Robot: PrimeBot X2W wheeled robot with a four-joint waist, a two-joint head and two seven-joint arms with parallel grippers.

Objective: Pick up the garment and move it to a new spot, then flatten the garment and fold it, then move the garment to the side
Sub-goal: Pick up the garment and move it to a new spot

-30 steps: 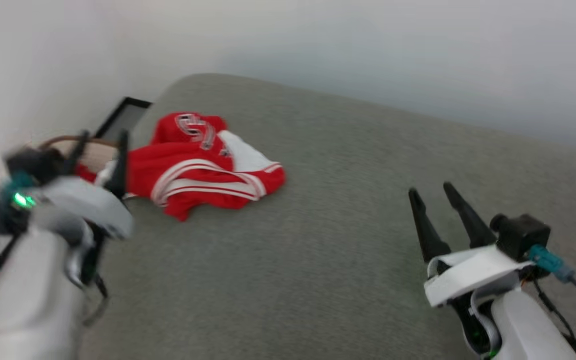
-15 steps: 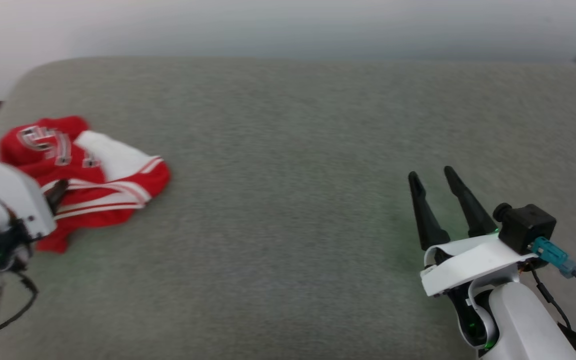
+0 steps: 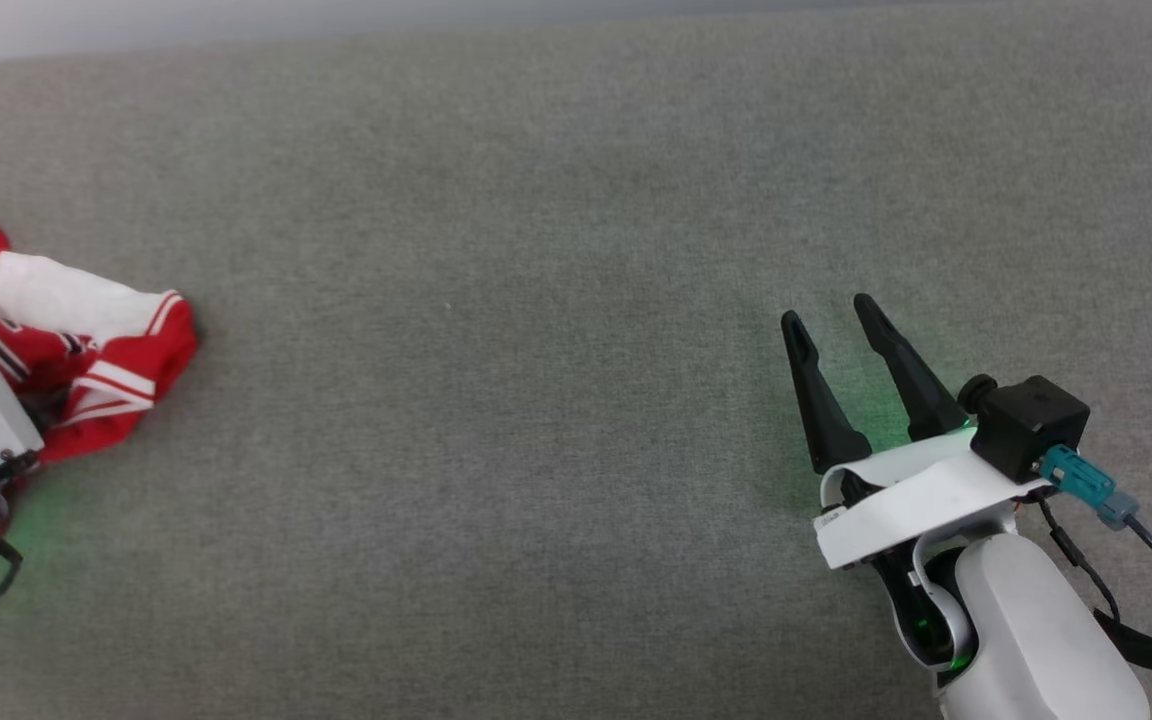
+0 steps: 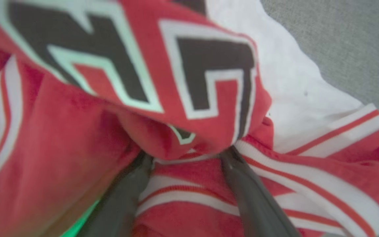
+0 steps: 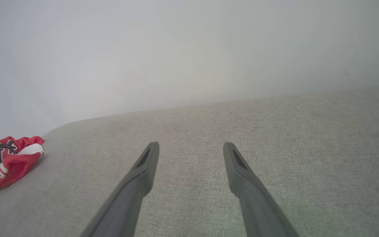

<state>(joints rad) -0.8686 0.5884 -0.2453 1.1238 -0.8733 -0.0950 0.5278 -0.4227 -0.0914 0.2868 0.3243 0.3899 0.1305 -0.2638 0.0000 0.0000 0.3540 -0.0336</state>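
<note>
Garment [image 3: 86, 310] lies crumpled at the left edge of the grey cushion [image 3: 536, 300], red with a white sleeve, striped trim and black numerals on top. Left gripper [image 4: 186, 154] is spread wide, its fingertips pushed under a fold of the fabric. Right gripper [image 3: 828, 312] is released and empty over the cushion's near right part, well apart from the garment.

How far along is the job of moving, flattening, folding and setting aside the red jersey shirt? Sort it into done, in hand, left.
Done: nothing; the crumpled red jersey shirt with white sleeves lies bunched on the grey fabric surface. In hand: the left gripper is open, fingers pushed among the folds, not closed on them. The right gripper hangs open over bare surface. Left: lifting, moving, flattening, folding, setting aside.
</note>
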